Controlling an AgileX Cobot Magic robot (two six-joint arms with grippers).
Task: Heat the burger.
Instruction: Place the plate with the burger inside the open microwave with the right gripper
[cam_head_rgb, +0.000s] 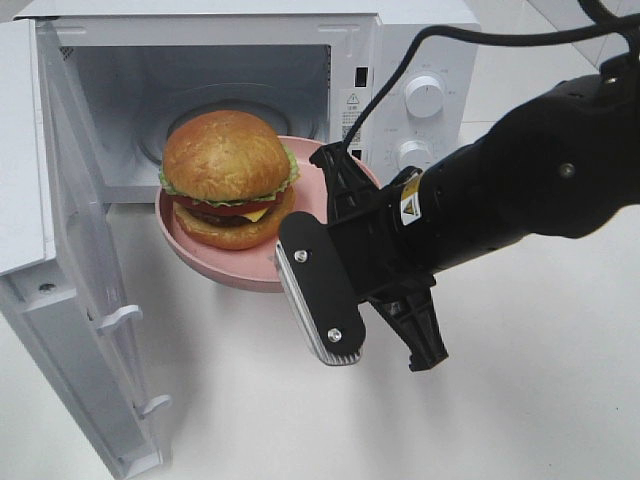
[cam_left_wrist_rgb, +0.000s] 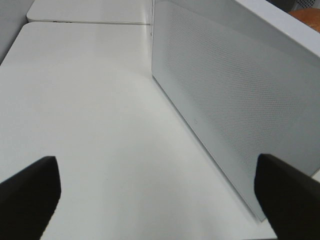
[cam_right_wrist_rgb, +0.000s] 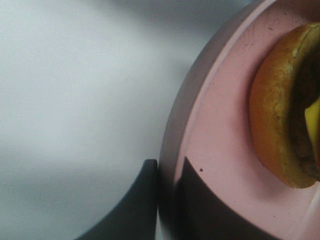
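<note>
The burger (cam_head_rgb: 228, 178), golden bun with lettuce, tomato, cheese and patty, sits on a round pink plate (cam_head_rgb: 215, 262) at the mouth of the open white microwave (cam_head_rgb: 420, 60). My right gripper (cam_head_rgb: 315, 215) is shut on the plate's right rim. In the right wrist view the gripper (cam_right_wrist_rgb: 167, 170) has one finger on each side of the plate's rim (cam_right_wrist_rgb: 220, 150), with the burger (cam_right_wrist_rgb: 275, 115) beyond it. My left gripper (cam_left_wrist_rgb: 160, 200) is open and empty over the white table, beside the outer face of the microwave door (cam_left_wrist_rgb: 225, 100). It is out of the exterior view.
The microwave door (cam_head_rgb: 80, 300) stands swung open at the left, its two latch hooks facing right. The glass turntable (cam_head_rgb: 300, 110) lies inside the cavity behind the burger. The control knobs (cam_head_rgb: 424, 95) are on the right. The white table (cam_head_rgb: 230, 400) runs in front.
</note>
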